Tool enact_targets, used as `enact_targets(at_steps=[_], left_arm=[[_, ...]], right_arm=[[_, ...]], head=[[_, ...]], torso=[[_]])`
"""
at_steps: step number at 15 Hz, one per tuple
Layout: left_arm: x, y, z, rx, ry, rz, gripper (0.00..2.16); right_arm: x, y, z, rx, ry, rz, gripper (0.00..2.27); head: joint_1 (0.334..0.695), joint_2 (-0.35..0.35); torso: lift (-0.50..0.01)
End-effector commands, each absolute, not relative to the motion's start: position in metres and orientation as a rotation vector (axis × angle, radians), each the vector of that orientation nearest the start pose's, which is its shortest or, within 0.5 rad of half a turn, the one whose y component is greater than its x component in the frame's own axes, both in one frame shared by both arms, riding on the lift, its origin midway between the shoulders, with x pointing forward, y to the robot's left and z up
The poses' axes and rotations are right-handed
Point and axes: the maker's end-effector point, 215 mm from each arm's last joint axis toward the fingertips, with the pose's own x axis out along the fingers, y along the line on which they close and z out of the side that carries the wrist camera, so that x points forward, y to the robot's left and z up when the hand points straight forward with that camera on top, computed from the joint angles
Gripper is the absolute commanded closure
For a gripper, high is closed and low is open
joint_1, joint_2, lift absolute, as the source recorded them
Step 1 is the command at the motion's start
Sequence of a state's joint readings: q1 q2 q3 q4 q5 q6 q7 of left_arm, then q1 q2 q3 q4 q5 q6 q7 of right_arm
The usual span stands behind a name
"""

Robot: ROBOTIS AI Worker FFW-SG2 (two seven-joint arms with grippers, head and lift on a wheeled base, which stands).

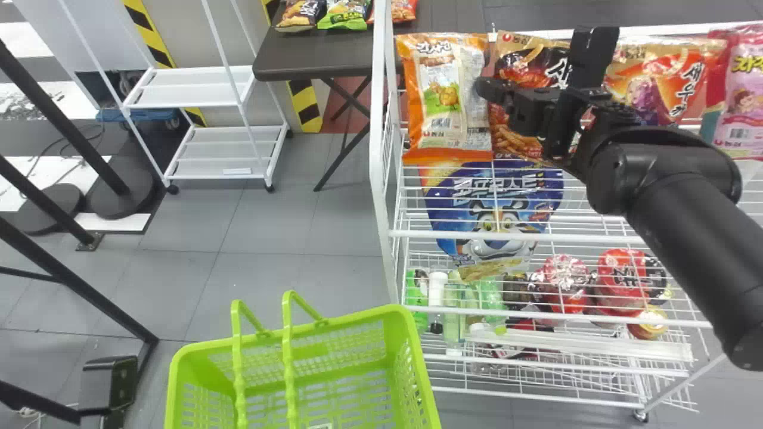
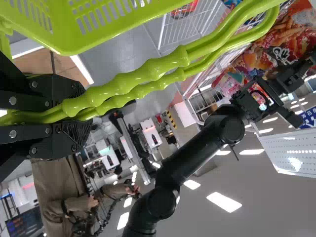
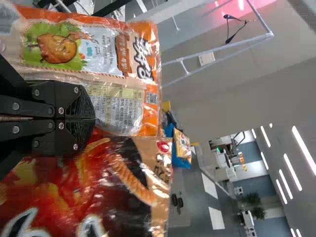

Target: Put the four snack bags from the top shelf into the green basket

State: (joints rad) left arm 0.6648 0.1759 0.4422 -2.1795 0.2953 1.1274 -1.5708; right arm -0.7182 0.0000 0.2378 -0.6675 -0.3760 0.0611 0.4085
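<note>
I have my left end effector (image 2: 81,115) clamped round the paired handles (image 2: 148,71) of the green basket (image 1: 411,328), which sits at seven o'clock in the head view. My right end effector (image 1: 486,89) is up at one o'clock, its fingers together, at the side of the orange snack bag (image 1: 441,89) and in front of the brown-and-red one (image 1: 524,68). I can't tell whether any wrapper is pinched between them.

All four of my bags stand in a row on the top shelf of the white rack (image 1: 377,149): orange at one o'clock, then brown-and-red, the red-orange one (image 1: 650,89) at two, and the pink one (image 1: 742,89) farthest along, just past two. Below the orange bag I can see a blue tiger bag (image 1: 489,202). Over at eleven o'clock, a dark desk (image 1: 310,56) carries more snack packets (image 1: 346,13).
</note>
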Motion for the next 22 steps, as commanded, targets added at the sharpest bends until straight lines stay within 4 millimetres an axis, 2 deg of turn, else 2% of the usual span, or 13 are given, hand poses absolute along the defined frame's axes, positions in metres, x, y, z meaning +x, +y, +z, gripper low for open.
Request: enact_targets(at_steps=[1, 3, 7, 10, 12, 14, 16, 20, 22], left_arm=[[0.182, 0.189, -0.381, -0.87, 0.79, -1.124, 2.15], [0.184, 0.191, -0.381, -0.871, 0.791, -1.127, 2.15], [0.189, 0.2, -0.381, -0.876, 0.784, -1.12, 2.15], [0.197, 0.203, -0.376, -0.872, 0.767, -1.123, 2.15], [0.207, 0.205, -0.373, -0.883, 0.761, -1.119, 2.15], [0.217, 0.204, -0.366, -0.905, 0.76, -1.117, 2.15], [0.225, 0.203, -0.362, -0.917, 0.763, -1.114, 2.15], [0.236, 0.198, -0.36, -0.938, 0.771, -1.114, 2.15], [0.24, 0.193, -0.361, -0.936, 0.772, -1.119, 2.15]], right_arm=[[0.726, -0.052, -0.332, 0.264, 0.202, 0.559, 2.25], [0.715, -0.039, -0.331, 0.278, 0.209, 0.585, 2.25], [0.67, -0.003, -0.342, 0.279, 0.299, 0.654, 2.25], [0.628, 0.008, -0.355, 0.215, 0.372, 0.662, 2.25], [0.602, 0.009, -0.349, 0.191, 0.394, 0.651, 2.25], [0.573, -0.004, -0.344, 0.175, 0.401, 0.619, 2.25], [0.552, -0.036, -0.332, 0.198, 0.395, 0.568, 2.25], [0.482, -0.089, -0.318, 0.25, 0.428, 0.499, 2.25], [0.446, -0.101, -0.302, 0.289, 0.435, 0.503, 2.25]], head=[[0.695, 0.149], [0.695, 0.163], [0.695, 0.212], [0.695, 0.248], [0.695, 0.276], [0.695, 0.284], [0.695, 0.286], [0.695, 0.222], [0.695, 0.196]], torso=[[0.0], [0.0], [0.0], [0.0], [0.0], [0.0], [0.0], [0.0], [0.0]])
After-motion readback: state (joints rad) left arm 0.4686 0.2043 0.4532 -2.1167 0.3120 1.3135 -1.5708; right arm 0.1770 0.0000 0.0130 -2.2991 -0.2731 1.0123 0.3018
